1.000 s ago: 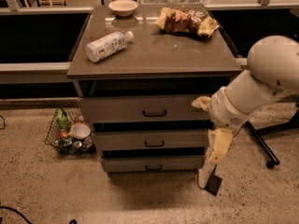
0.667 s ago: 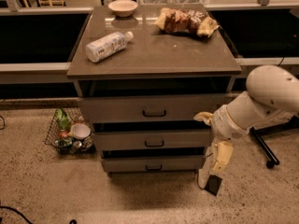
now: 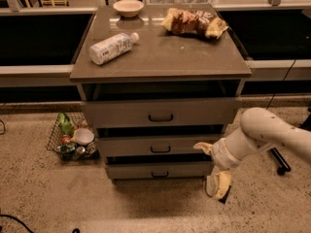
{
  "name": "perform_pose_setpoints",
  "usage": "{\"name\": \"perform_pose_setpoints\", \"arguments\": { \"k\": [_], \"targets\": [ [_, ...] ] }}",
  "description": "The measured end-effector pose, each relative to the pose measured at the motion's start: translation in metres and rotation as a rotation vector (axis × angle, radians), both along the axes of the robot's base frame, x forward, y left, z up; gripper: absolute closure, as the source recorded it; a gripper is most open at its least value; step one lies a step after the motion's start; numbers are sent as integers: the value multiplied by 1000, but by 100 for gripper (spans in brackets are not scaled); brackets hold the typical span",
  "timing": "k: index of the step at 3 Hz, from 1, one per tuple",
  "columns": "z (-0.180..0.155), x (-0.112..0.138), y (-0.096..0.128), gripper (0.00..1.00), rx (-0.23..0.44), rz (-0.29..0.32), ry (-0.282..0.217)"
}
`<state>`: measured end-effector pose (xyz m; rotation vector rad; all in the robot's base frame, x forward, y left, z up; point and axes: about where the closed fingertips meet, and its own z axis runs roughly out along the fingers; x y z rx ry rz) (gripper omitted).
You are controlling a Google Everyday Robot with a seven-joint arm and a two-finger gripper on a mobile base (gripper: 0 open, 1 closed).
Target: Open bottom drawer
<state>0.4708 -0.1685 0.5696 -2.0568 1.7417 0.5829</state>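
Observation:
The bottom drawer (image 3: 158, 170) is the lowest of three grey-brown fronts on the cabinet, with a small black bar handle (image 3: 159, 174) at its centre. Its front sits about level with the drawers above. My gripper (image 3: 217, 187) hangs from the white arm (image 3: 262, 132) at the lower right. It points down at the floor, just right of the bottom drawer's right end, and is apart from the handle.
The middle drawer (image 3: 160, 146) and top drawer (image 3: 160, 113) sit above. On the cabinet top lie a plastic bottle (image 3: 112, 47), a bowl (image 3: 128, 7) and a snack bag (image 3: 194, 22). A wire basket (image 3: 73, 137) of items stands on the floor at left. A chair caster (image 3: 281, 169) is at right.
My arm has dropped lower and the gripper has moved down toward the floor beside the bottom drawer. The drawers have not moved.

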Motion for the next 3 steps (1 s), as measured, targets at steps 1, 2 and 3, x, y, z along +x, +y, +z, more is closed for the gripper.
{"name": "perform_pose_setpoints", "arguments": {
  "k": [1, 2, 3],
  "targets": [
    [-55, 1, 12, 0, 14, 13, -26],
    [-57, 1, 13, 0, 15, 14, -22],
    [-103, 14, -2, 0, -13, 3, -25]
  ]
}}
